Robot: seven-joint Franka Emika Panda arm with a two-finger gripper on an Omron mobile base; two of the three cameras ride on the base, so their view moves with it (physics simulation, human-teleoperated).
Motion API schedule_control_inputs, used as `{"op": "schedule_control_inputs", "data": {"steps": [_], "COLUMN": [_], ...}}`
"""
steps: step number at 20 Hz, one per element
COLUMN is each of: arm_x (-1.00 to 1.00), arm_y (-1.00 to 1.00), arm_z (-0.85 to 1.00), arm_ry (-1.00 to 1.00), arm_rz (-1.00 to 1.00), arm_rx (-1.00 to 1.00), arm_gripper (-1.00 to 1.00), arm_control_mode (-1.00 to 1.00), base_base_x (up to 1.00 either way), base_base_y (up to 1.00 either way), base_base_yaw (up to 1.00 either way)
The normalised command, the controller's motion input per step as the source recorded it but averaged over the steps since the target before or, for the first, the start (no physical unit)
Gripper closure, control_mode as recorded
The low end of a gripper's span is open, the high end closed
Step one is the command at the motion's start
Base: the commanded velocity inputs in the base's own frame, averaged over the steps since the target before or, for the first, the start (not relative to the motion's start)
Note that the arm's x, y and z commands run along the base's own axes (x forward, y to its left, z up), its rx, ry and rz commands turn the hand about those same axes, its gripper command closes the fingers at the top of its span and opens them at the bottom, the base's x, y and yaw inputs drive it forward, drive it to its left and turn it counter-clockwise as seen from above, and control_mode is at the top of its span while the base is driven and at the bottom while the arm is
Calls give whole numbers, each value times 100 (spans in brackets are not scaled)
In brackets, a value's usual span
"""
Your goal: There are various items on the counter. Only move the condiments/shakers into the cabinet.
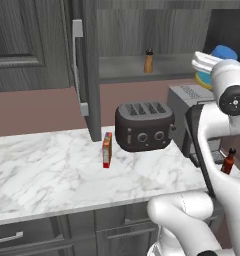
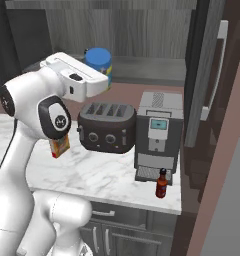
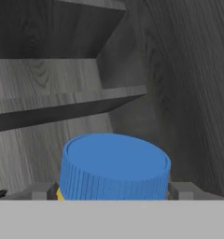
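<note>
Left base view. Desk (image 1: 52,175): white marble, grey veins, glossy, over dark grey drawers. Slim red-orange box (image 1: 107,149) upright on it, just left of a squat black four-slot toaster (image 1: 144,125). Behind that, a boxy silver coffee machine (image 1: 184,100). Dark red bottle (image 1: 228,161), black cap, stands near the desk's right edge, partly behind the arm. Wall cabinet (image 1: 122,40) in dark grey wood grain, its door swung open edge-on with a silver handle; on its grey shelf the small brown shaker (image 1: 149,61) stands upright, dark-capped. Blue-lidded jar (image 1: 223,55) up at the right, at the hand.

Right base view. The jar (image 2: 98,62) is level with the cabinet (image 2: 142,30) shelf, held at the tip of the white hand; yellow label under a round blue lid. Toaster (image 2: 106,126) and coffee machine (image 2: 158,135) side by side below. Bottle (image 2: 162,183) in front of the machine's drip tray, apart from it. Box (image 2: 59,145) shows partly below the arm's wrist.

Hand view. End effector (image 3: 113,190) stands wide, one grey finger (image 3: 181,190) on each side of the jar (image 3: 114,165) (ribbed plastic lid, flat top, a sliver of yellow beneath), gripping it. Beyond: wood-grain cabinet (image 3: 179,93) wall and the edges of two shelves
</note>
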Motion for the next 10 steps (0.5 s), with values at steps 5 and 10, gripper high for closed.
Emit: {"op": "schedule_control_inputs", "data": {"steps": [5, 10], "arm_x": [26, 46], "arm_y": [-8, 1], "arm_z": [0, -1], "arm_ry": [0, 6], "arm_rz": [11, 22], "arm_rx": [0, -4], "arm_gripper": [100, 100], "arm_control_mode": [-100, -100], "base_base_x": [0, 0], "base_base_y": [0, 0], "base_base_yaw": [0, 0]}}
